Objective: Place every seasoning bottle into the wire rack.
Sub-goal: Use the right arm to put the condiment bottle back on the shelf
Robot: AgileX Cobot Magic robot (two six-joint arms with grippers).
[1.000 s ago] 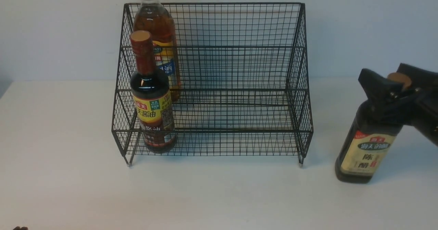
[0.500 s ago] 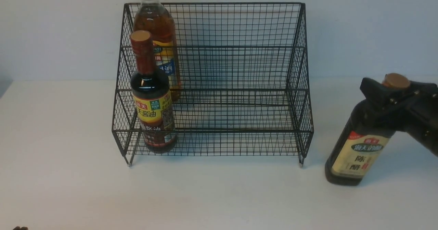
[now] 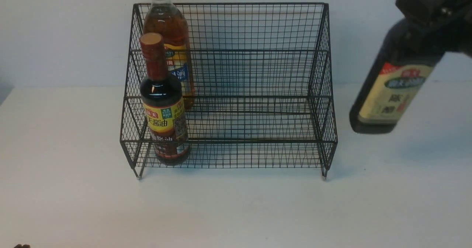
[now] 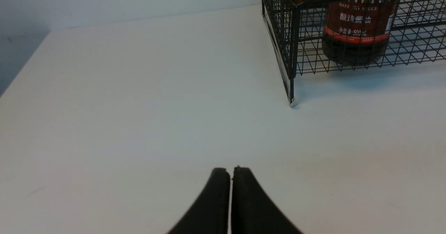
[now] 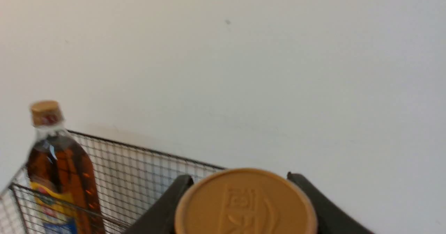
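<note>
1. The vinegar bottle, dark and squarish with a yellow label, hangs tilted in the air to the right of the wire rack, clear of the white worktop, its base swung toward the rack and its tan cap at the top edge of the front view.
2. The right gripper pinches this bottle at the neck just under the cap; its black arm reaches in from the right edge, high above the worktop.
3. The right wrist view adds what the front view lacks: the embossed cap top seen from above, with one black finger on each side of it, and the white wall behind.
4. That view also catches the amber bottle against the rack's back mesh.
5. In the front view the amber bottle stands upright on the upper tier at the left end, and the soy sauce bottle, dark with a red neck, stands upright on the lower tier just in front of it.
6. Only the left wrist view shows the left gripper: its two black fingers are pressed together, holding nothing, low over bare worktop.
7. The same view shows the rack's front left foot and the soy sauce bottle's base behind the mesh, well apart from that gripper.
</note>
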